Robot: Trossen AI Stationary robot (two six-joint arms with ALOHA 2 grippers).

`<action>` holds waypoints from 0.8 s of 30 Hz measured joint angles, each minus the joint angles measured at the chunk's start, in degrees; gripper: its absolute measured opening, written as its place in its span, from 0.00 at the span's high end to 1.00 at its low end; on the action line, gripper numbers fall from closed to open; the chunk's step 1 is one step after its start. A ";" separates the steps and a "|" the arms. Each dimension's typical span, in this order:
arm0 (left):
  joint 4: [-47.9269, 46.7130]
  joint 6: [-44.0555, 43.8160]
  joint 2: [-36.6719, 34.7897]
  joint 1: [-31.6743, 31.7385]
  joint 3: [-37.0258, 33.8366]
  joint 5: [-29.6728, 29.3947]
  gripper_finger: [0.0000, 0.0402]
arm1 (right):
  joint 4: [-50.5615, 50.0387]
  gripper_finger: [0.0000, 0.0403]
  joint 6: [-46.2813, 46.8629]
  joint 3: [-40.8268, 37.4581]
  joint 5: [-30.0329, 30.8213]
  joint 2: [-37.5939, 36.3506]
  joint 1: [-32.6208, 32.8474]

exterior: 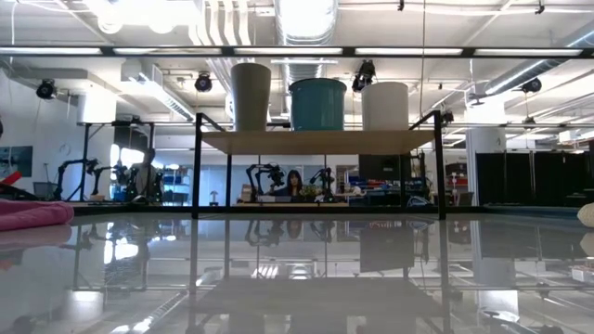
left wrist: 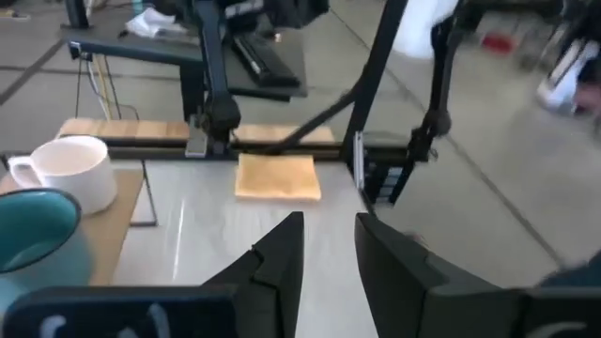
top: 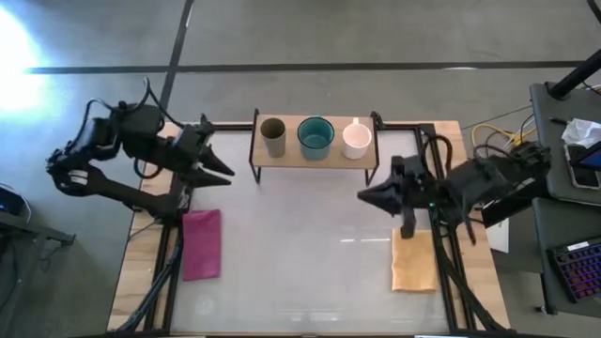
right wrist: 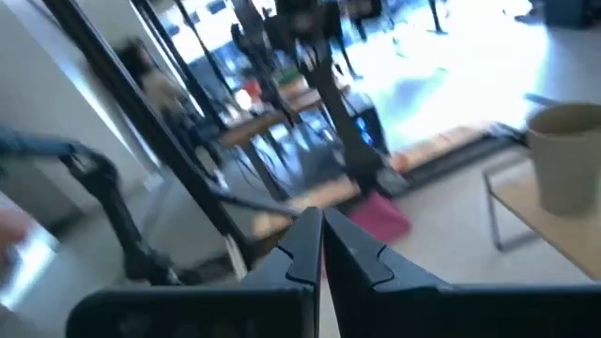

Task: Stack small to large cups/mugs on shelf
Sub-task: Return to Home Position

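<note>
Three vessels stand upright in a row on the low wood shelf [top: 286,155] at the table's far middle: the olive-brown tumbler [top: 273,137] at the left, the teal mug [top: 315,137] in the middle, the white mug [top: 356,140] at the right. The low view shows them in the same order on the shelf top: tumbler [exterior: 251,96], teal mug [exterior: 317,104], white mug [exterior: 384,106]. My left gripper [top: 225,172] is open and empty, left of the shelf. My right gripper [top: 362,196] is shut and empty, right of the shelf and nearer.
A pink cloth [top: 201,243] lies at the table's near left and a tan cloth [top: 414,262] at the near right. The shelf's thin black legs [exterior: 197,167] stand on the table. People and other robot arms show in the room behind.
</note>
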 joint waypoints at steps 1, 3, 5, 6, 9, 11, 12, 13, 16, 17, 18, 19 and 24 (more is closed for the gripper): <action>3.50 -0.99 -1.78 -0.02 -3.59 0.05 0.79 | 3.52 0.98 -0.56 -1.80 -0.82 -0.43 -0.07; 12.02 -3.76 -6.35 -0.02 -12.43 1.11 0.79 | 11.88 0.98 -1.87 -7.09 -3.65 -0.91 -0.28; 23.36 -7.02 -11.08 -0.02 -22.42 5.17 0.79 | 23.37 0.98 -4.22 -14.14 -7.02 -0.90 -0.31; 29.66 -8.91 -13.45 -0.02 -27.38 7.40 0.79 | 28.63 0.98 -5.75 -17.83 -8.61 -0.87 -0.26; 43.77 -13.96 -20.13 -0.06 -39.93 10.71 0.79 | 44.58 0.98 -7.47 -28.34 -11.63 -2.50 -0.50; 47.31 -13.91 -24.55 -0.04 -45.61 10.45 0.79 | 50.75 0.98 -7.52 -34.32 -11.81 -5.75 -1.37; 47.35 -13.89 -27.16 0.08 -47.73 9.78 0.79 | 52.88 0.98 -7.47 -37.17 -11.69 -7.69 -1.57; 47.31 -13.89 -29.82 0.07 -49.48 8.41 0.79 | 54.27 0.98 -7.43 -39.95 -11.60 -9.77 -1.91; 47.41 -12.75 -37.26 0.07 -53.68 5.84 0.79 | 58.25 0.98 -8.84 -47.39 -12.11 -16.31 -2.86; 47.20 -12.30 -39.54 0.08 -54.90 5.64 0.79 | 59.08 0.98 -10.21 -49.60 -12.08 -18.93 -2.99; 47.27 -11.93 -42.03 0.09 -56.02 5.44 0.79 | 59.82 0.98 -11.63 -51.41 -11.90 -21.28 -3.05; 47.37 -11.69 -44.57 0.06 -57.07 5.19 0.79 | 60.15 0.98 -12.92 -53.29 -11.77 -23.68 -3.16; 41.12 -10.88 -56.09 0.07 -62.54 -2.07 0.79 | 59.54 0.98 -16.82 -63.21 -11.97 -35.18 -3.30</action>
